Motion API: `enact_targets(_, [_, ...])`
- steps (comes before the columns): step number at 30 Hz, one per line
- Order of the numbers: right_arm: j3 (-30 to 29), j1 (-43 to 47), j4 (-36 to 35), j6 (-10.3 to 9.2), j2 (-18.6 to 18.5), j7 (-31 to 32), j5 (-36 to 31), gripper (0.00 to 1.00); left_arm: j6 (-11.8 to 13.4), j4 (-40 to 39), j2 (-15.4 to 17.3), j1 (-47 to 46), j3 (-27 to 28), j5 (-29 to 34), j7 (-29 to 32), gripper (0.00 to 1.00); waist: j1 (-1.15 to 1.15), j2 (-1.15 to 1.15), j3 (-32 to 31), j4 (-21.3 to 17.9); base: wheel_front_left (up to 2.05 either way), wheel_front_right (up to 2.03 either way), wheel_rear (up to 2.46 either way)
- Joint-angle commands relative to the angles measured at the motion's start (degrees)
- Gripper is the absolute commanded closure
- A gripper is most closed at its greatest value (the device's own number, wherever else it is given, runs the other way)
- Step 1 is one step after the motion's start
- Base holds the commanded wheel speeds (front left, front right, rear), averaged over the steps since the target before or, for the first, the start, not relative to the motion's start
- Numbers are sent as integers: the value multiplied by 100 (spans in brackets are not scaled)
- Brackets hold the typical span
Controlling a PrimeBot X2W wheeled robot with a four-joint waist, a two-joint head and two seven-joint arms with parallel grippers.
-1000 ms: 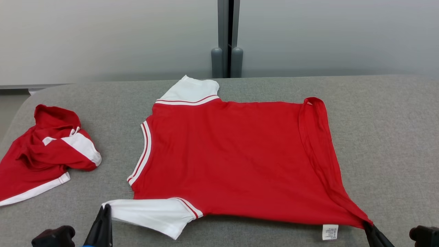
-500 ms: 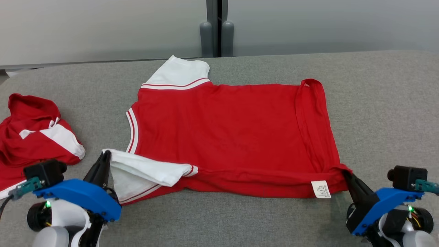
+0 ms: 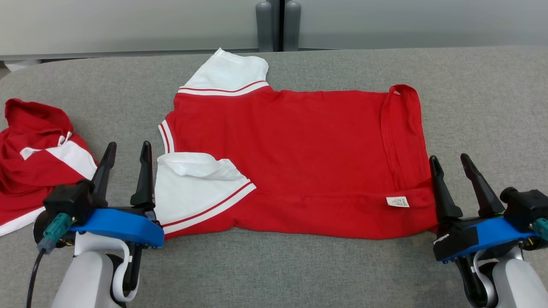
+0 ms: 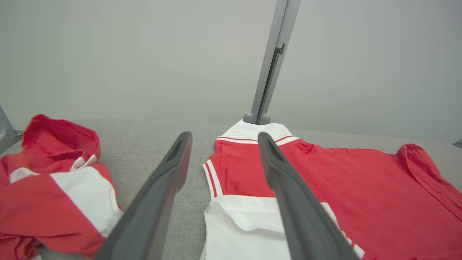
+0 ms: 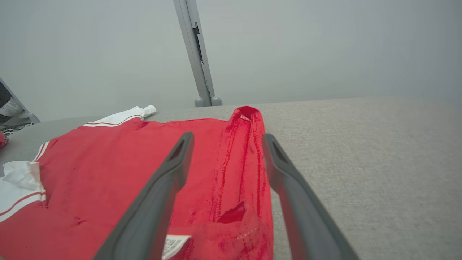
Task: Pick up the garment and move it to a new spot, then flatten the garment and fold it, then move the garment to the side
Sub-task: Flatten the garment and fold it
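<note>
Grey, coarsely woven cloth surface (image 3: pixel 299 265) stretches wide beneath pale matte wall panels (image 3: pixel 128 21). At its centre the red jersey garment (image 3: pixel 299 149) lies spread almost flat, its near edge doubled over in a soft fold, with a white, red-striped sleeve (image 3: pixel 197 192) lying on the body. The left gripper (image 3: pixel 129 144) and right gripper (image 3: pixel 448 157) stand at the fold's two ends, tapered dark fingers parted, holding nothing. A second red-and-white shirt (image 3: pixel 34 162) sits crumpled at far left.
</note>
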Motion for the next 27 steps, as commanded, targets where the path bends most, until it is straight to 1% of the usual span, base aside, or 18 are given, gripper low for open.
enact_targets(1, [9, 7, -57, 0, -30, -185, -76, 0, 66, 29, 40, -69, -26, 157, -234, 0, -1, -1, -18, 9, 0, 0, 0])
enact_targets(2, [29, 57, -99, 0, -27, -319, -142, 0, 108, 35, 58, -43, -43, 272, -439, 0, -1, -1, -34, 14, 0, 0, 0])
enact_targets(3, [10, 169, -239, 0, -50, -472, -296, 0, 212, 14, 96, 37, -76, 491, -695, 0, -1, -1, -76, 17, 0, 0, 0])
enact_targets(4, [10, 169, -239, 0, -50, -472, -296, 0, 212, 14, 96, 37, -76, 491, -695, 0, -1, -1, -76, 17, 0, 0, 0])
enact_targets(5, [7, 282, -414, 0, -49, -529, -425, 0, 307, -92, 95, 172, -97, 642, -819, 0, -1, -1, -137, 6, 0, 0, 0])
enact_targets(6, [7, 282, -414, 0, -49, -529, -425, 0, 307, -92, 95, 172, -97, 642, -819, 0, -1, -1, -137, 6, 0, 0, 0])
enact_targets(9, [-15, 530, -722, 0, -28, -492, -577, 0, 434, -280, 124, 409, -110, 808, -885, 0, -1, -1, -226, -9, 0, 0, 0])
enact_targets(17, [-107, 1286, -1350, 0, 180, -240, -734, 0, 658, -750, 180, 1091, -163, 930, -832, 0, -1, -1, -357, -36, 0, 0, 0])
enact_targets(23, [-139, 1462, -1500, 0, 317, -153, -712, 0, 701, -926, 202, 1255, -179, 863, -689, 0, -1, -1, -340, -51, 0, 0, 0])
enact_targets(27, [-172, 1433, -1418, 0, 336, -80, -727, 0, 593, -818, 201, 1180, -266, 788, -524, 0, -1, -1, -299, -66, 0, 0, 0])
